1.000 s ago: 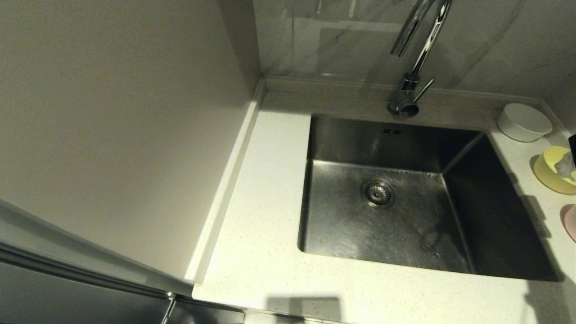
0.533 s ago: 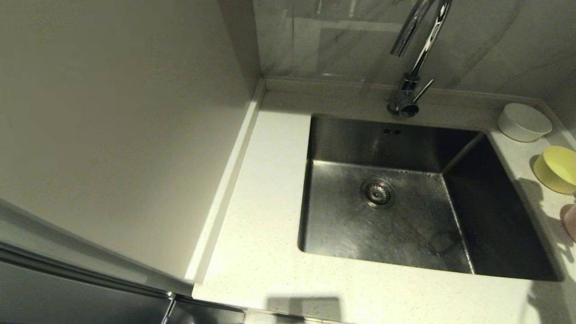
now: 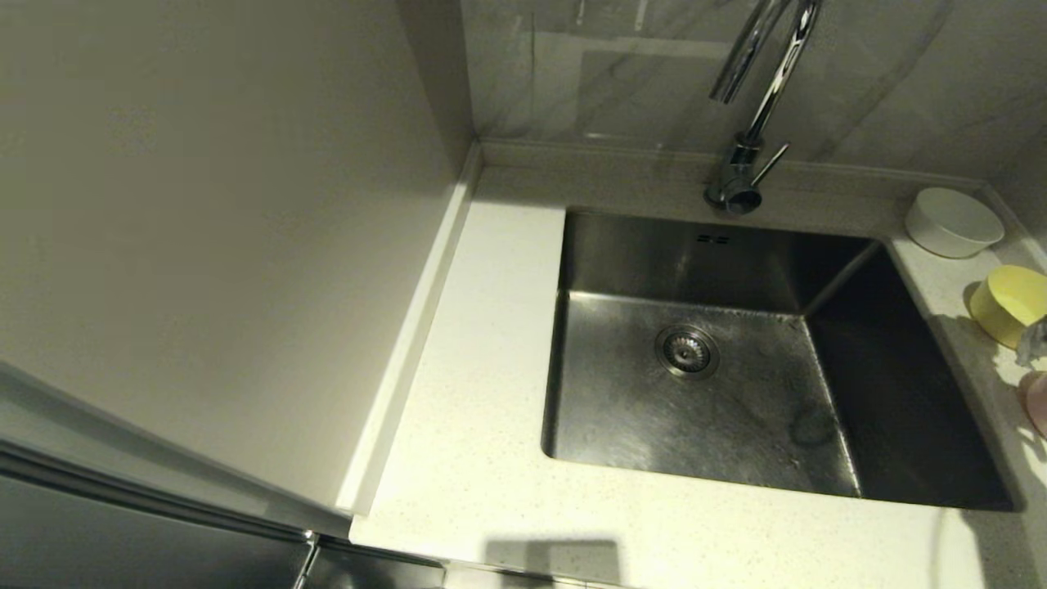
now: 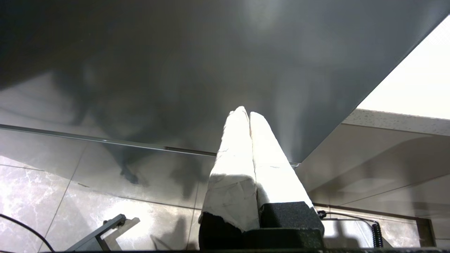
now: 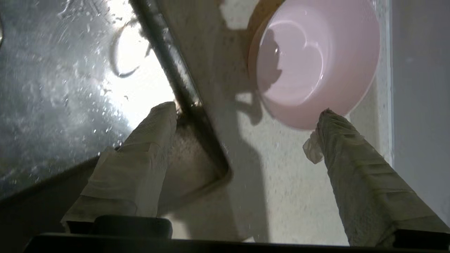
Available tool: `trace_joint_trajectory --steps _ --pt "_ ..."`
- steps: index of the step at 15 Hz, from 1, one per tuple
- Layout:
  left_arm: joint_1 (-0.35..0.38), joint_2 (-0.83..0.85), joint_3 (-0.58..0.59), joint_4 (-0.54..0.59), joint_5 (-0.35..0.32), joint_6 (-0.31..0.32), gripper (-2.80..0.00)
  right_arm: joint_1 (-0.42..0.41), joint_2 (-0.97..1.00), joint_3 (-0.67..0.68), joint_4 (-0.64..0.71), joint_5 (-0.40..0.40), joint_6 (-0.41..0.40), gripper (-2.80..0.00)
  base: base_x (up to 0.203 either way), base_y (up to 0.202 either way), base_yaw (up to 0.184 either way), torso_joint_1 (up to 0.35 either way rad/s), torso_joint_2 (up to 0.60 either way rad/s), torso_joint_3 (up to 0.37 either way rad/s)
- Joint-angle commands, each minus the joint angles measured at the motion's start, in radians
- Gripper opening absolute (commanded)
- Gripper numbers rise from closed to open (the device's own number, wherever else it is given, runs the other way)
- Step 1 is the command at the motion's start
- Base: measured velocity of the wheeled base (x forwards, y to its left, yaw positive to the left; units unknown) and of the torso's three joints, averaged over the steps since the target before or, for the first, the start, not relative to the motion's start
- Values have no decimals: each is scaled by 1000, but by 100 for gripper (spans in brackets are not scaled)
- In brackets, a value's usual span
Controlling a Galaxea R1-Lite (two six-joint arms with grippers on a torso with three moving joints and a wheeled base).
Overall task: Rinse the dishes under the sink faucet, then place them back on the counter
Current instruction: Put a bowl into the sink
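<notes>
Three bowls stand on the counter point(image 3: 491, 343) right of the sink point(image 3: 761, 425): a white bowl point(image 3: 953, 221) at the back, a yellow bowl point(image 3: 1008, 304) in the middle, and a pale pink bowl point(image 3: 1037, 402) cut off by the frame edge. The faucet point(image 3: 748, 159) rises behind the sink with no water running. My right gripper point(image 5: 246, 109) hangs open over the counter at the sink's rim, with nothing between its fingers. One fingertip point(image 5: 328, 117) is at the rim of the pink bowl point(image 5: 313, 59). In the head view only a fingertip point(image 3: 1032, 339) shows. My left gripper point(image 4: 246, 113) is shut and empty, parked below the counter.
The drain strainer point(image 3: 687, 352) sits in the wet basin floor. A wall panel point(image 3: 204, 245) closes off the left side, and a tiled wall stands behind the faucet. The bowls stand on a narrow strip of counter point(image 5: 291, 182) between the sink and the right wall.
My right gripper left the yellow bowl, dropped out of the head view, and now shows again nearer, between the yellow and pink bowls. The left arm has not moved.
</notes>
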Motion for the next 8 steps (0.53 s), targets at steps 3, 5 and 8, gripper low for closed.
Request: trace_joint_trajectory --steps 3,5,8 --pt "0 -2 0 -1 0 -1 -280 -92 102 6 -70 2 -1 0 0 0 0 0 0 0" --pt "0 -2 0 -1 0 -1 -280 -120 128 6 -115 38 -1 0 0 0 0 0 0 0" --pt "0 -2 0 -1 0 -1 -280 -130 152 3 -124 91 2 0 0 0 0 0 0 0"
